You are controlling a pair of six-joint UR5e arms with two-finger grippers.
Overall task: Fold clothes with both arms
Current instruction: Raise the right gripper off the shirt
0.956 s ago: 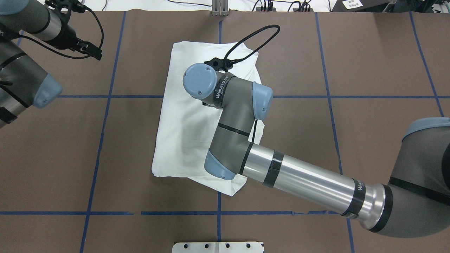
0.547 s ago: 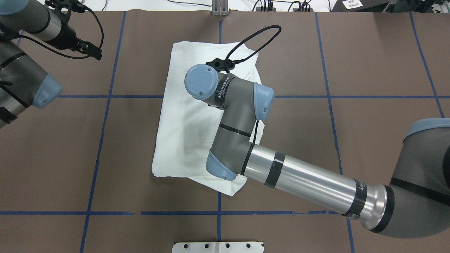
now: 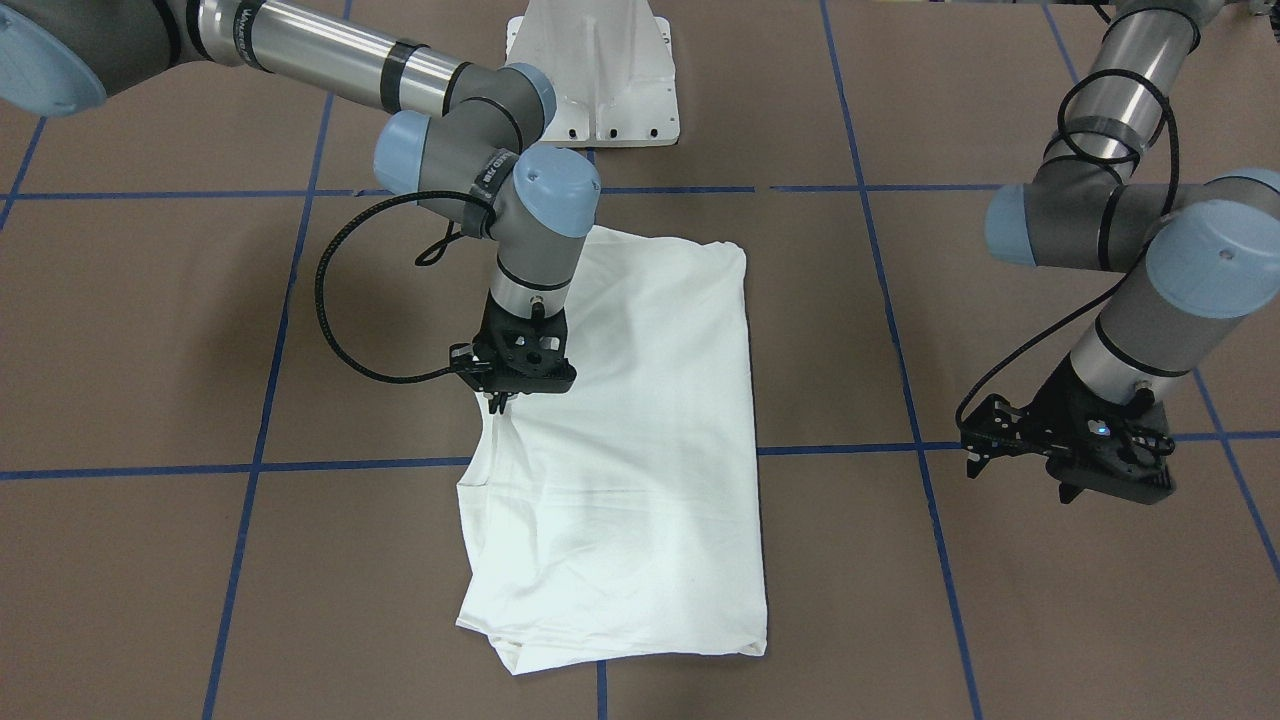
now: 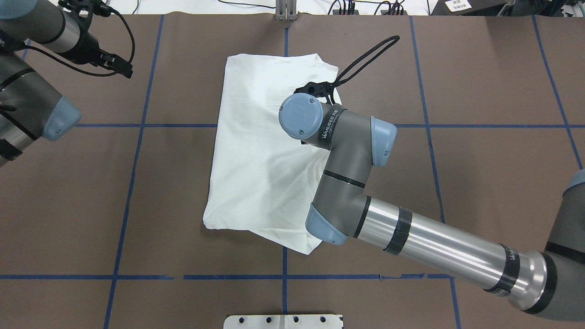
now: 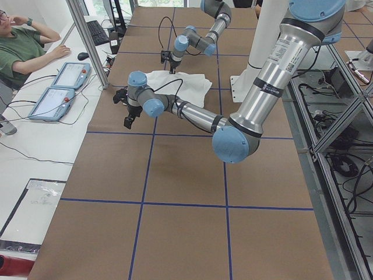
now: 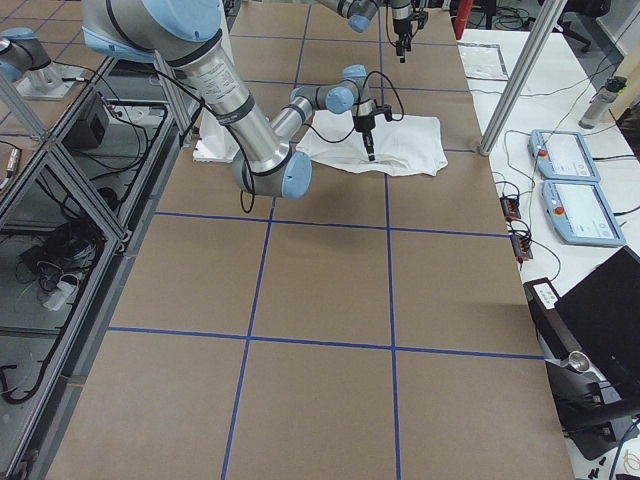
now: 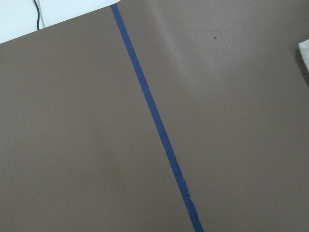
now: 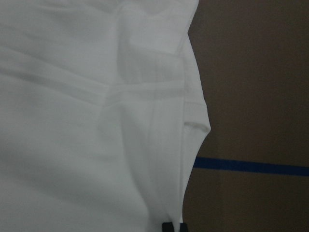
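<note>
The clothes, a white T-shirt (image 3: 640, 420), lie folded into a long rectangle on the brown table (image 4: 480, 82). My right gripper (image 3: 497, 402) points straight down at the shirt's edge and is shut on a pinch of cloth, with creases running out from it. In the overhead view the right wrist (image 4: 301, 116) hides that gripper above the T-shirt (image 4: 256, 151). The right wrist view shows bunched folds of the T-shirt (image 8: 87, 121) by its edge. My left gripper (image 3: 1020, 482) hangs open above bare table, well clear of the shirt, and shows too as the left gripper (image 4: 122, 69).
The white pedestal base (image 3: 590, 70) stands at the robot's side of the table. Blue tape lines (image 4: 137, 125) cross the brown cover. Beyond the table's far edge a person (image 5: 23, 49) sits by two tablet-like panels (image 5: 58, 87).
My right arm has moved toward the overhead view's right with the cloth in its grip, and the shirt's lower part has shifted slightly the same way. The left arm has not moved.
</note>
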